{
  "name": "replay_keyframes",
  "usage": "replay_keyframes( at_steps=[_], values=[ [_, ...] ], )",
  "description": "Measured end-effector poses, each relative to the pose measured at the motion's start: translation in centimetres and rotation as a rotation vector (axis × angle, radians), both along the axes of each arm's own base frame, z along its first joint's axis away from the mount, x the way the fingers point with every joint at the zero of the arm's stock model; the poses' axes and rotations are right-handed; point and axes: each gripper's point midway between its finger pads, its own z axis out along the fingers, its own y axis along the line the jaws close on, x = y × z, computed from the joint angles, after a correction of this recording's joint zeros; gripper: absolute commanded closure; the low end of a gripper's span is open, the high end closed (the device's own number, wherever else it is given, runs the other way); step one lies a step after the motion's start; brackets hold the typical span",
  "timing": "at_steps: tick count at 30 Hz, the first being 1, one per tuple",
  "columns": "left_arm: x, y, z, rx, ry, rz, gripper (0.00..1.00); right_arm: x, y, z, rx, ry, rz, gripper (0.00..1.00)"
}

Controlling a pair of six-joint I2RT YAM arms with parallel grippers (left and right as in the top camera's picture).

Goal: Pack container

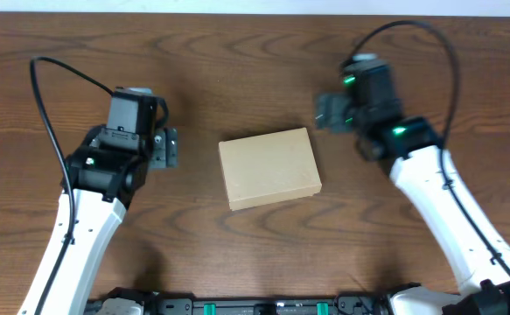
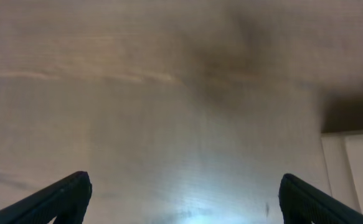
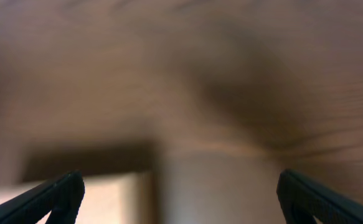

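Here's the container, a plain tan cardboard box, sitting flat on the table with its flap lid down, so whatever is inside is hidden from view. It lies between the two arms and touches neither. The left end effector hovers just off the box's left edge, with the box on its right-hand side. In its wrist view the dark fingers are spread wide at the two bottom corners, with nothing but blurred wood grain between them and a pale sliver of box at the right edge. Over to the right end effector: it sits just beyond the box's far right corner, near but apart. Its fingers are also spread wide and grip nothing. Its view is badly blurred, but a tan block shows low between the fingers.
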Motion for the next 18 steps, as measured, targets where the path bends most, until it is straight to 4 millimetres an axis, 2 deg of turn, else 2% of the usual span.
replay_keyframes(
  at_steps=[3, 5, 7, 9, 11, 13, 14, 16, 18],
  values=[
    [1.8, 1.1, 0.7, -0.003, -0.07, 0.033, 0.0, 1.3, -6.7, 0.5, -0.026, -0.029, -0.148, 0.01],
    [3.2, 1.3, 0.9, -0.026, -0.134, 0.03, 0.0, 1.4, -10.0, 0.5, -0.032, -0.03, -0.224, 0.01],
    [3.7, 1.4, 0.0, -0.051, -0.166, 0.026, 0.0, 1.1, -13.1, 0.4, -0.027, -0.029, -0.288, 0.01],
    [3.2, 1.3, -1.8, -0.07, -0.16, 0.023, 0.0, 0.6, -15.1, 0.0, -0.013, -0.037, -0.325, 0.03],
    [1.7, 1.2, -4.6, -0.089, -0.128, 0.021, 0.0, -0.7, -16.2, -1.1, 0.011, -0.042, -0.343, 0.04],
    [-0.1, 1.0, -6.9, -0.114, -0.093, 0.021, 0.0, -2.5, -16.2, -2.7, 0.026, -0.037, -0.342, 0.05],
    [-0.9, 0.9, -7.7, -0.124, -0.076, 0.02, 0.05, -3.2, -16.0, -3.3, 0.031, -0.029, -0.337, 0.05],
    [-2.6, 0.8, -9.0, -0.153, -0.066, 0.027, 0.06, -5.4, -15.0, -4.9, 0.04, -0.02, -0.31, 0.07],
    [-4.0, 0.6, -9.0, -0.18, -0.088, 0.032, 0.07, -7.7, -13.8, -6.5, 0.043, -0.009, -0.275, 0.06]
  ],
)
